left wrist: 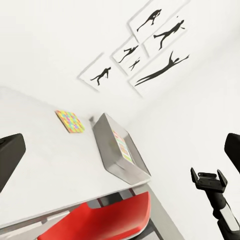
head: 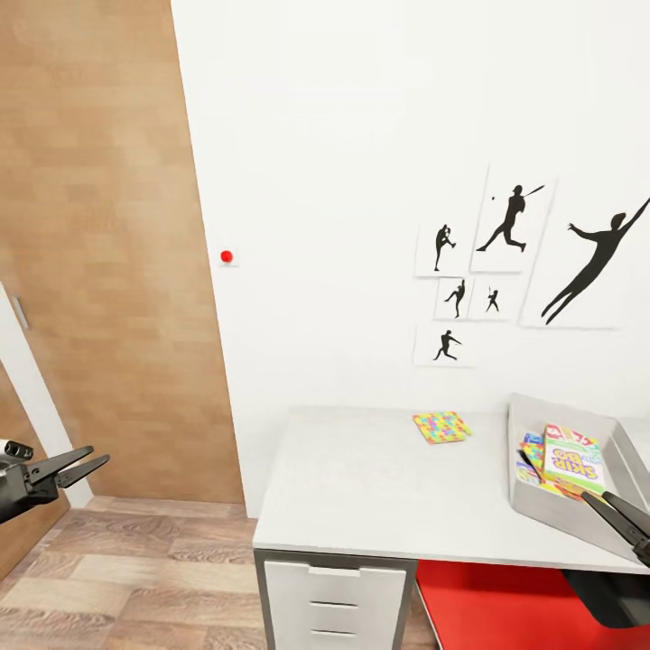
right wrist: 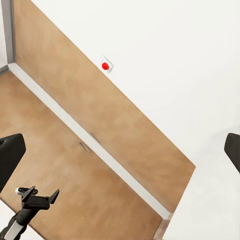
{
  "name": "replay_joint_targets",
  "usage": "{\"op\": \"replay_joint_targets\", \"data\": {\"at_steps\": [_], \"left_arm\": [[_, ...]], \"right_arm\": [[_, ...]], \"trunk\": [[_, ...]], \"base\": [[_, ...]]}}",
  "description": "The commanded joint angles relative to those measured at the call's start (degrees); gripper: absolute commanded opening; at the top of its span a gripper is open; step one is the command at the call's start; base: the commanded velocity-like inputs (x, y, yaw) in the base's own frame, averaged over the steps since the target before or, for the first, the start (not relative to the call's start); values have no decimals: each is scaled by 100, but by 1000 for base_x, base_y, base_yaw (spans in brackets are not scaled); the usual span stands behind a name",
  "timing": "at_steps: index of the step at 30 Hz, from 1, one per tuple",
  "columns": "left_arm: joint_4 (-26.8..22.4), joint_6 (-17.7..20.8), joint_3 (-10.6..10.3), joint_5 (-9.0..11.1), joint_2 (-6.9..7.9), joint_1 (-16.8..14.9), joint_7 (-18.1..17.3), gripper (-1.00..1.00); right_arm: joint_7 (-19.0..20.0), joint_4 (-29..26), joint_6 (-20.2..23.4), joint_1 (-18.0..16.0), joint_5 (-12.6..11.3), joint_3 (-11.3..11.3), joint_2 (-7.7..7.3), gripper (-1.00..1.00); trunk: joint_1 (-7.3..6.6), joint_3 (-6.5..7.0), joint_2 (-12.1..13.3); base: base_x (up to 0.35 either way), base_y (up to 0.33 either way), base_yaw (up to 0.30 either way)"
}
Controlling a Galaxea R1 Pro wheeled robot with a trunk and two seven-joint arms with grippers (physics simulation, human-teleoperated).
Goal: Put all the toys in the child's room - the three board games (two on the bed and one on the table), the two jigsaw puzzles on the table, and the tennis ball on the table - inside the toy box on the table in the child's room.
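Grey-walled, the rectangular toy box (head: 607, 524) sits at the right end of the long light-grey table top (head: 361, 506). It already holds the yellow-green-red SKIP-BO game box (head: 572, 459) lying on further colourful flat items, whose identity cannot be made out. One small flat jigsaw puzzle with a multicoloured mosaic pattern (head: 441, 426) lies on the table, apart from the bin and nearer the white wall.

Left gripper (head: 79, 468): held over the wooden floor (head: 135, 578), well clear of the table, fingers wide open, nothing between them. Right gripper (head: 623, 516): fingers lie in front of the bin's near wall; whether they are parted or closed cannot be told from the head view. In each wrist view the dark fingertips sit at opposite edges with nothing between them.

Judged step: loading is partly done, and the mosaic square is the remaining visible item. The next move calls for bringing a gripper above the thin square, descending to the surface and pinching it by an edge. A flat piece gives little to hold.

Cut off: the bin's right end. A red seat (head: 487, 605) shows under the table.
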Motion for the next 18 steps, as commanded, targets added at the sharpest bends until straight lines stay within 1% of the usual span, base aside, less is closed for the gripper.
{"op": "replay_joint_targets", "data": {"at_steps": [1,11,14,18], "left_arm": [[0,61,-1,-8,0,-3,-25,100],[0,61,1,-8,0,-3,-25,100],[0,61,2,-9,0,-3,-25,100],[0,59,3,-8,0,-3,-25,100]], "right_arm": [[-2,-3,32,1,-21,-1,-2,100],[3,1,31,1,-21,-3,4,100],[3,0,31,1,-21,-3,14,100],[8,-2,33,1,-21,-6,16,100]], "trunk": [[3,-7,-7],[3,-7,-7],[3,-7,-7],[3,-7,-7]], "base": [[0,-13,3],[10,-5,1],[109,24,0],[188,63,0]]}}
